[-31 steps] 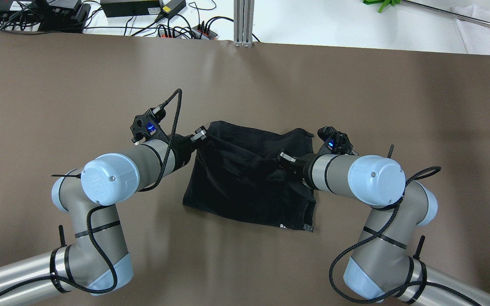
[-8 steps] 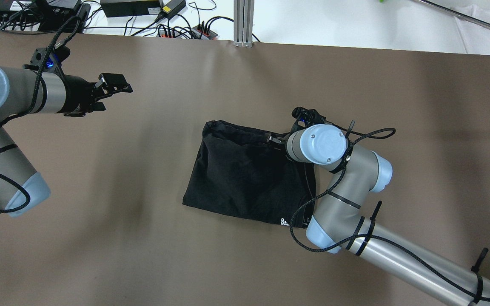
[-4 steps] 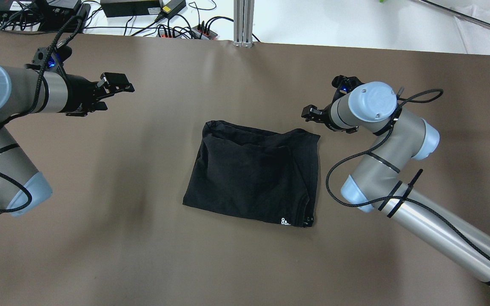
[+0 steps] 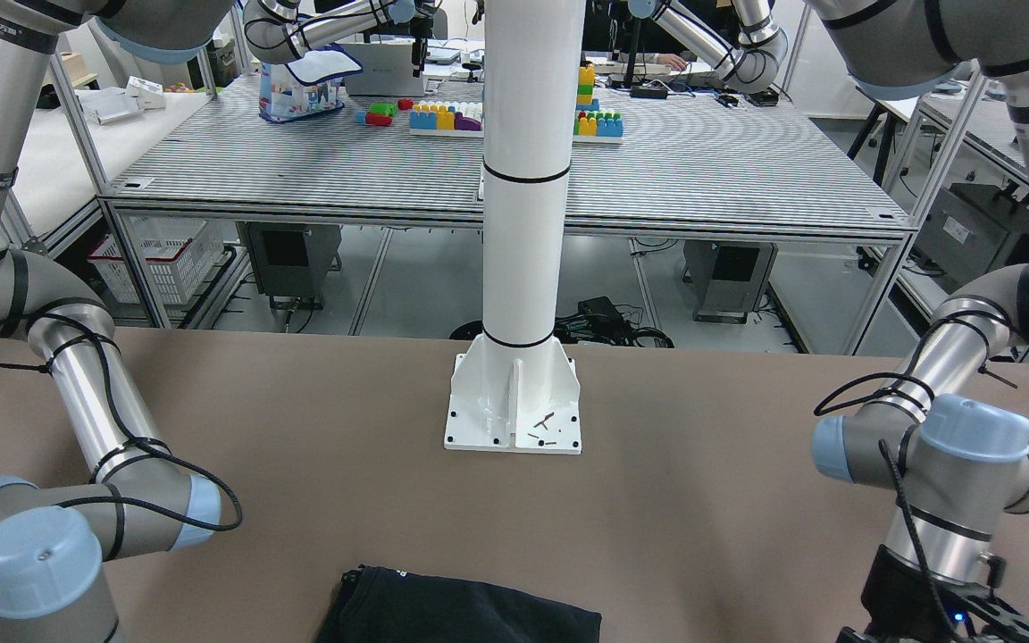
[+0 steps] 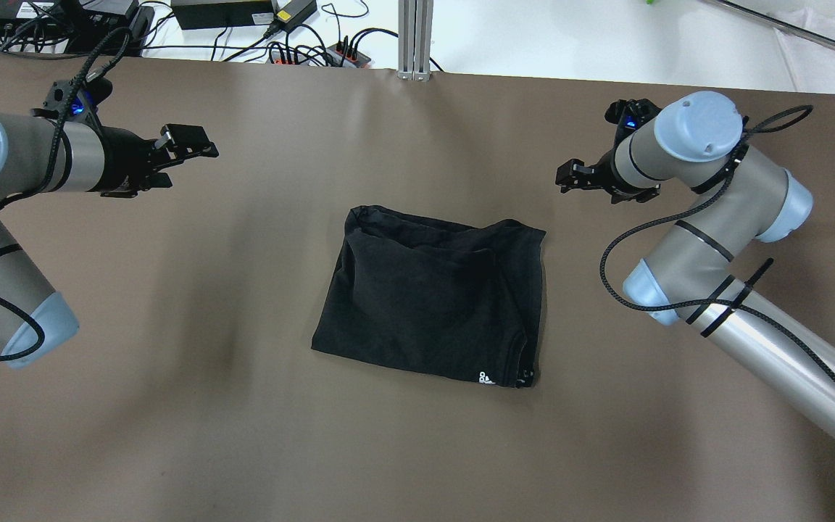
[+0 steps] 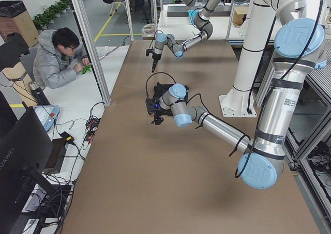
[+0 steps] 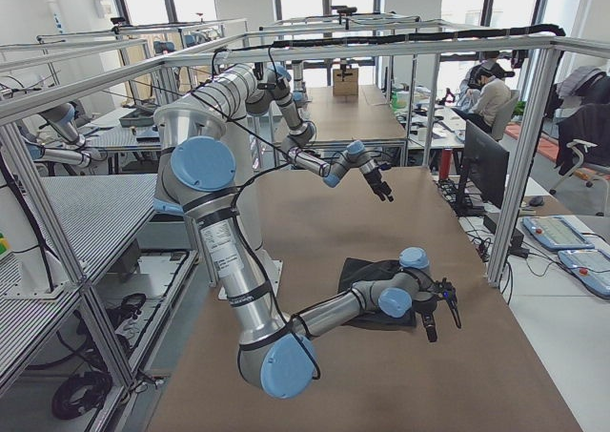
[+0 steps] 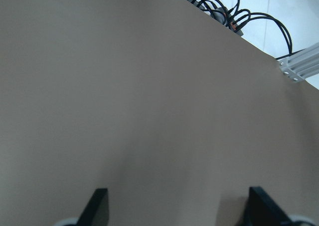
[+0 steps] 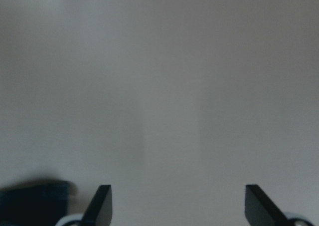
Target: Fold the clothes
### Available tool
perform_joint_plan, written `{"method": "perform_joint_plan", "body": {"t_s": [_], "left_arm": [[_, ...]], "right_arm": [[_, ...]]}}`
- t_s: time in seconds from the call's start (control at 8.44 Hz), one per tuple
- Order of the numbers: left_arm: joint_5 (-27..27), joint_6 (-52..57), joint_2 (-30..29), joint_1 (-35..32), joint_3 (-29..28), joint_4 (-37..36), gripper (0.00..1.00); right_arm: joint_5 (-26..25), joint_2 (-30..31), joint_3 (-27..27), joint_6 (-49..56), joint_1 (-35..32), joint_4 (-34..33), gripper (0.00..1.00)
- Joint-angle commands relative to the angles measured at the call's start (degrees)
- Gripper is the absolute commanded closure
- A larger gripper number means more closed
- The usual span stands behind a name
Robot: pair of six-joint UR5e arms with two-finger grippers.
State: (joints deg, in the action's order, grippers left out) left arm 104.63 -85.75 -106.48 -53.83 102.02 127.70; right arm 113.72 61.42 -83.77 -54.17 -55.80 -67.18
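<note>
The soft black folded cloth [image 5: 428, 304] sits between two spread, empty grippers, nearer the right end effector [image 5: 564, 177] than the left end effector [image 5: 193, 158].

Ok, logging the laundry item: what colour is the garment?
Plain black garment, small white logo at one corner; the overhead view shows it best.

**Legible markings.** The word "HUAWEI" is printed in pale letters along the casing of the black flat monitor [image 6: 20, 151], seen at the lower left of the exterior left view. A "UR" logo can be made out on the light-blue round joint cap [image 6: 299, 36] of the near arm. A small white logo is printed at a hem corner of the black fabric garment [image 5: 432, 297] on the brown tabletop [image 5: 171, 399], but it is too small to be read. A white sticker [image 6: 283, 102] on the near arm's grey segment is also illegible.
</note>
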Motion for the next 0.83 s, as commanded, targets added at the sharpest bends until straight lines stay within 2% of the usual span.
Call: {"method": "perform_joint_plan", "body": {"t_s": [0.0,0.24,0.47,0.71], "left_arm": [[0.22,7.6,8.62,-4.6,0.54,-1.13,0.0],[2.05,14.85,13.55,-9.6,-0.06,-1.83,0.0],[2.15,27.59,16.03,-15.84,-0.07,-9.53,0.0],[1.45,31.86,20.24,-17.63,0.28,-10.71,0.0]], "right_arm": [[-1.2,9.48,-5.96,21.34,-3.69,-2.08,0.06],[-2.18,13.0,-8.59,26.62,-5.62,-2.08,0.06],[-3.4,18.1,-9.31,39.26,-8.16,-2.26,0.06],[-7.78,21.0,-8.61,46.14,-12.03,-2.43,0.06]]}}
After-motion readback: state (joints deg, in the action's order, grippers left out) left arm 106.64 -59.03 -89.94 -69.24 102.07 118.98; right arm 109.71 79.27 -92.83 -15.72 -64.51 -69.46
